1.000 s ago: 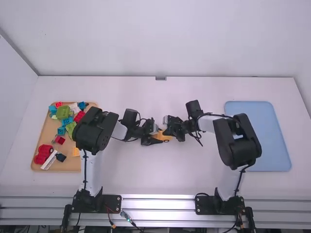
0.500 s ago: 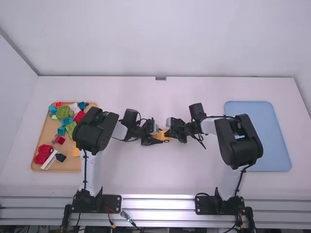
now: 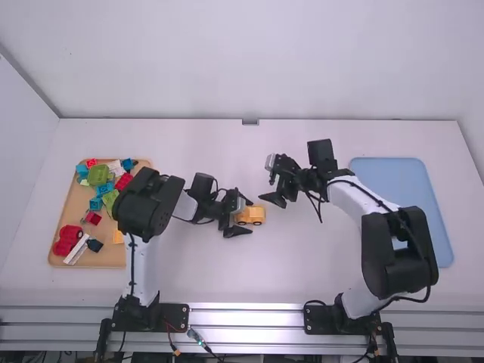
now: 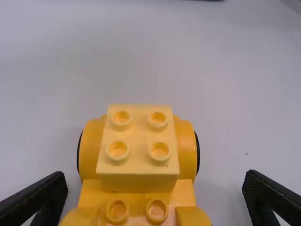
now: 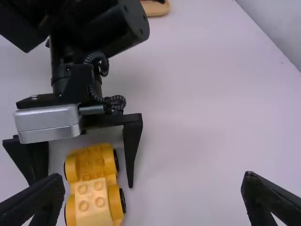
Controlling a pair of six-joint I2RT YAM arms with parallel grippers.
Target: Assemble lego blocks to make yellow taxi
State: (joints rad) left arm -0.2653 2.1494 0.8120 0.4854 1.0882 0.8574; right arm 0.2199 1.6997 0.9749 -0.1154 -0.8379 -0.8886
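The yellow wheeled car (image 3: 251, 215) stands mid-table between the arms. Around its left end is my left gripper (image 3: 246, 218), open, a finger at each side. My right gripper (image 3: 271, 200) is open beyond and to the right of the car. In the left wrist view a yellow block with four studs (image 4: 138, 141) sits on the car, between the spread fingers of my left gripper (image 4: 157, 188). The right wrist view has the car (image 5: 94, 186) straddled by the left gripper's fingers (image 5: 132, 153), with gaps beside it; my right gripper (image 5: 154, 188) holds nothing.
At the far left a wooden tray (image 3: 69, 219) holds several coloured pieces, among them a green block (image 3: 98, 175) and a red piece (image 3: 68, 240). A blue tray (image 3: 427, 227) lies at the right, partly beneath the right arm.
The right gripper has backed off from the car, away from the camera and to the right. The left gripper's fingers have spread, letting the car go, and the car now shows more fully.
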